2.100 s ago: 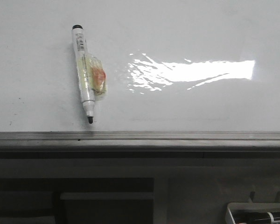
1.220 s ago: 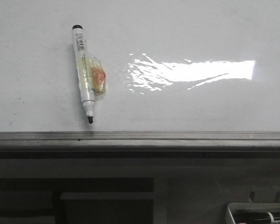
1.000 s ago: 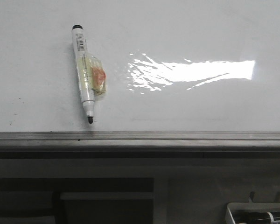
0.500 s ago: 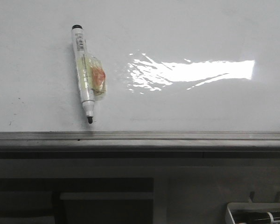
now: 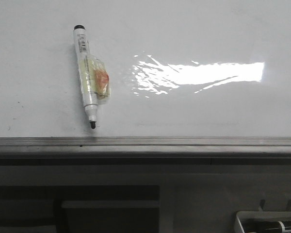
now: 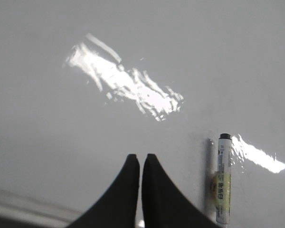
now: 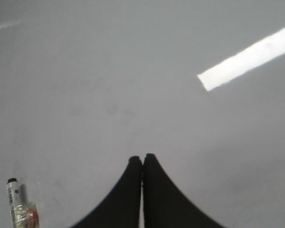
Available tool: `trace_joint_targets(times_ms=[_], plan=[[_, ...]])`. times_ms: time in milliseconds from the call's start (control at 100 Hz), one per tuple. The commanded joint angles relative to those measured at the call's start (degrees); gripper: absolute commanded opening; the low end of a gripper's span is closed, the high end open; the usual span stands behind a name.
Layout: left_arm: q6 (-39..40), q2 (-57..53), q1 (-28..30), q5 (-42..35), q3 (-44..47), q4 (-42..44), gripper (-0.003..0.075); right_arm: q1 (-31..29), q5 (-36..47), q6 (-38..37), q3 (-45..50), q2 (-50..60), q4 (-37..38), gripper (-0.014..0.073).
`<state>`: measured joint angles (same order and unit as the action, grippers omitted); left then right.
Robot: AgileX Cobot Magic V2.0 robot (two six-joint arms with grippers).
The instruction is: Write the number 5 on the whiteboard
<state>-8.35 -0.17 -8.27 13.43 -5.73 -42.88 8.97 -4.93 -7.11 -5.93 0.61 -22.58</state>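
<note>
While both pincers sit clenched and empty, left gripper (image 6: 140,159) and right gripper (image 7: 142,159) hover over the whiteboard (image 5: 194,111), marker (image 5: 87,77) lying near its grey rail (image 5: 184,141), unmoved since earlier, no number 5 visible.

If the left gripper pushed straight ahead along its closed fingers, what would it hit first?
Probably only bare whiteboard. The left gripper is shut, and the marker lies off to one side of that line. Its height above the board is unclear.

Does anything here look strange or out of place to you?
Yes: the marker lies loose on the whiteboard, uncapped, its black tip toward the grey rail, with clear tape and something orange wrapped around its middle. No number is drawn. Both grippers, left and right, are shut and empty.
</note>
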Motion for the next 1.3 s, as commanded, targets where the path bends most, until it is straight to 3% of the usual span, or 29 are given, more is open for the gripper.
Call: trace_joint_targets(times_ms=[0, 90, 190, 250, 370, 610, 840, 1010, 1290], plan=[[-3.0, 3.4, 0.1, 0.3, -7.4, 6.9, 0.0024, -0.5, -2.6, 0.2, -6.6, -1.0, 4.2, -0.0038], [-3.0, 9.6, 0.1, 6.1, -13.0, 11.5, 0.0183, -0.5, -9.6, 0.6, -11.8, -3.6, 7.5, 0.0006], [-3.0, 18.2, 0.1, 11.7, -18.1, 11.9, 0.0405, -0.5, -14.4, 0.7, -15.7, -7.2, 8.7, 0.0150], [-3.0, 22.8, 0.1, 15.0, -20.6, 11.9, 0.0447, -0.5, -15.4, 1.5, -17.2, -9.3, 8.7, 0.0239], [-6.5, 31.7, -0.5, 19.7, -24.2, 10.2, 0.0412, -0.5, -18.2, 3.3, -19.1, -12.8, 8.7, 0.0367], [-13.7, 43.0, -9.2, 19.0, -27.0, -5.1, 0.0396, -0.5, -18.9, 3.3, -19.6, -14.8, 8.7, 0.0367], [-13.4, 51.9, -22.4, 4.7, -27.4, -7.5, 0.0395, -0.5, -18.9, 3.3, -19.6, -14.8, 8.7, 0.0367], [-13.3, 58.7, -31.2, -8.6, -27.4, -14.1, 0.0356, -0.5, -18.9, 3.3, -19.6, -14.8, 8.7, 0.0367], [-13.3, 67.7, -38.5, -17.7, -27.4, -15.1, 0.0353, -0.5, -18.9, 3.3, -19.6, -14.8, 8.7, 0.0367]])
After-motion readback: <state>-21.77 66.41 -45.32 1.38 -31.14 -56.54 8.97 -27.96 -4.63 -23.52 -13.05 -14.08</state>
